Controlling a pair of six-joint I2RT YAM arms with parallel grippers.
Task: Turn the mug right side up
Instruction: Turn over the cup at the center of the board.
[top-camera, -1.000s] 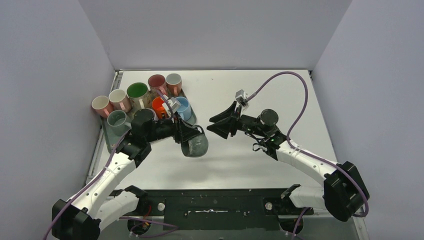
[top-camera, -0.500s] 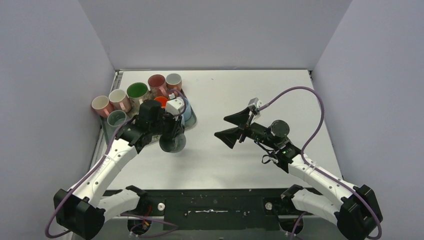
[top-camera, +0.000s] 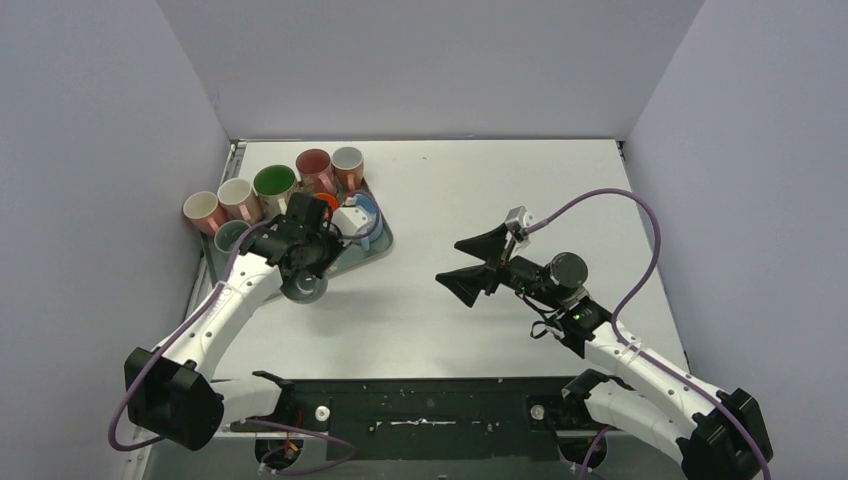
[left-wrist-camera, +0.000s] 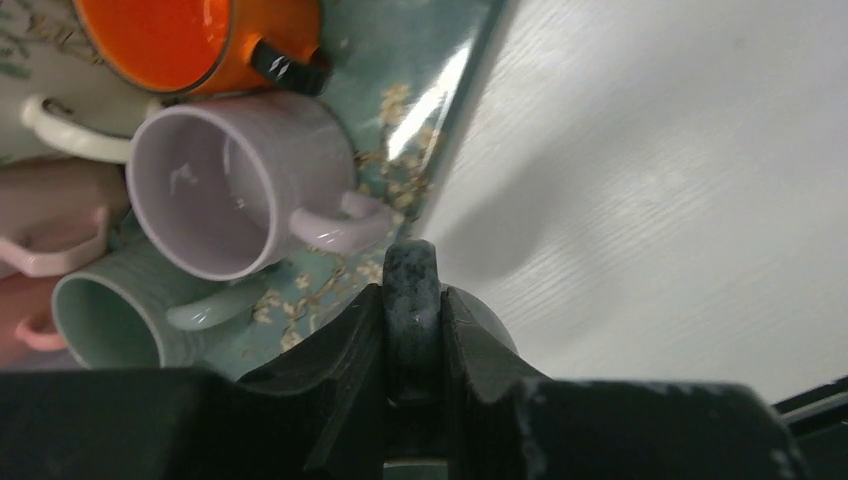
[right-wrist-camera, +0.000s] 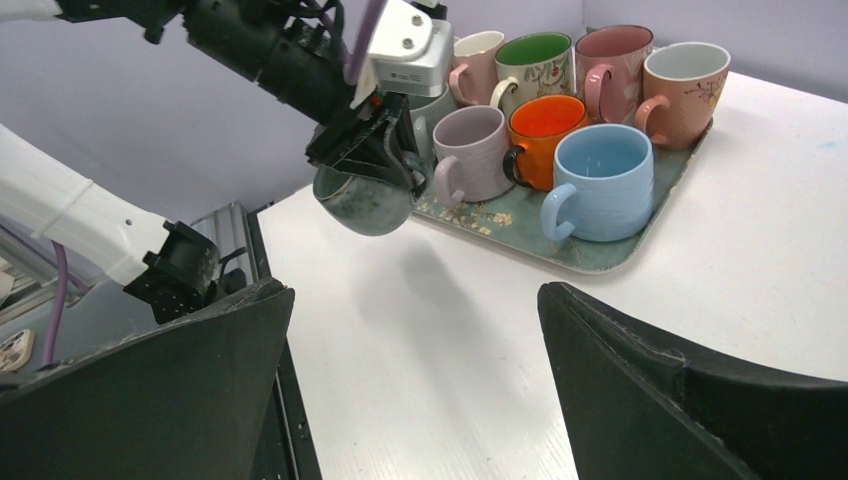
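Observation:
A dark speckled mug hangs above the table just off the near edge of the floral tray. My left gripper is shut on its handle. In the right wrist view the mug hangs below the left gripper with its rounded body lowest; which way its mouth faces is unclear. My right gripper stands open over the bare table at centre right, well apart from the mug. In its own view, the right gripper has nothing between its fingers.
The tray holds several upright mugs, among them a lilac mug, an orange mug and a blue mug. More mugs stand at the tray's left side. Side walls close in the table.
My left arm has swung the held mug leftwards to the tray's near corner. My right gripper has opened wide and drawn back to the right and nearer.

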